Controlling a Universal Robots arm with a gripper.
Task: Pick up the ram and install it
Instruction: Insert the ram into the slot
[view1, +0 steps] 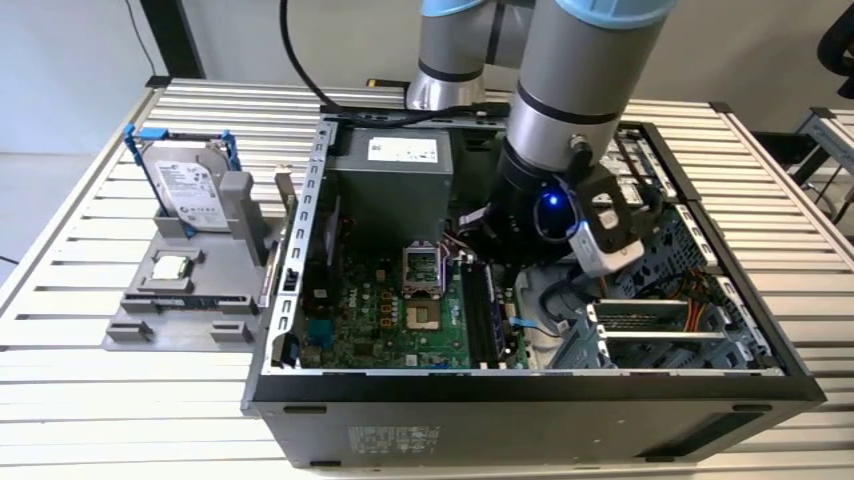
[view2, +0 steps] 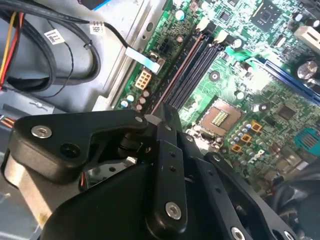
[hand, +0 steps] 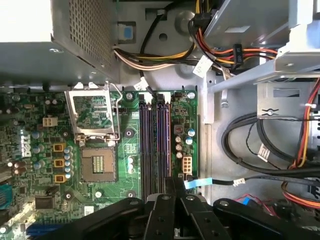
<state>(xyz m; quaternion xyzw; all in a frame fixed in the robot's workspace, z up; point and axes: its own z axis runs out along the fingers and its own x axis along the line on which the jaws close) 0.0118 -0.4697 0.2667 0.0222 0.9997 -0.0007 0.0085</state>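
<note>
The ram (view2: 178, 71) shows as a thin brownish edge lying along the outermost black memory slot of the green motherboard (view2: 260, 100). In the first wrist view the ram (hand: 171, 140) is a dark strip beside the other slots (hand: 152, 145). One end of it runs in between the black fingertips of my gripper (view2: 160, 119), which are shut on it. The same fingertips meet over the slot's end in the first wrist view, gripper (hand: 174, 184). In the exterior view the gripper (view1: 501, 257) reaches down inside the open computer case (view1: 534, 385), over the slots.
An open processor socket (hand: 97, 162) lies beside the slots. Black and coloured cables (hand: 260, 150) loop on the other side, near the metal drive cage (view1: 654, 320). The power supply (view1: 394, 175) stands at the case's far end. Outside, a grey holder (view1: 180, 300) carries a hard drive (view1: 187, 190) and a processor chip (view1: 171, 267).
</note>
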